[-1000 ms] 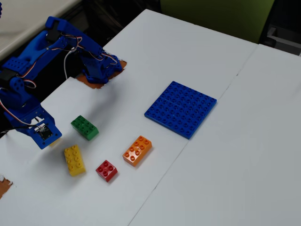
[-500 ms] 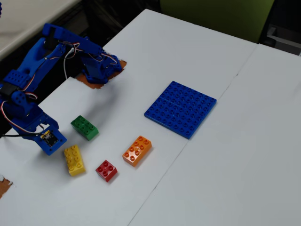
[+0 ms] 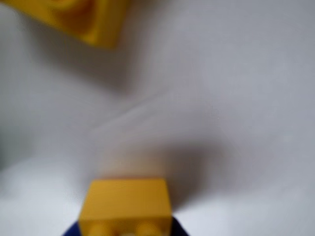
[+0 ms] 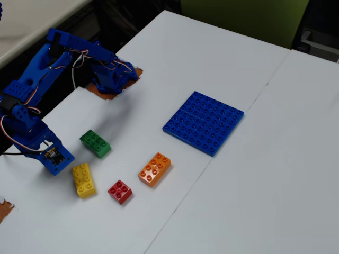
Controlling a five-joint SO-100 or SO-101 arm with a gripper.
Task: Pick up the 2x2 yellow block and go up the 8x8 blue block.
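Note:
In the wrist view a small yellow block [image 3: 125, 204] with round studs sits between the blue jaws of my gripper [image 3: 125, 230] at the bottom edge. It casts a shadow on the white table beyond it. In the fixed view my gripper [image 4: 54, 159] hangs low at the left, and the small yellow block is hidden behind it. The large flat blue baseplate [image 4: 204, 121] lies far to the right of the gripper and is out of the wrist view.
A longer yellow brick [image 4: 83, 180] lies just right of the gripper and shows blurred at the top left of the wrist view [image 3: 74, 19]. A green brick [image 4: 95, 143], a red brick [image 4: 120, 191] and an orange brick [image 4: 154, 169] lie between the gripper and the baseplate.

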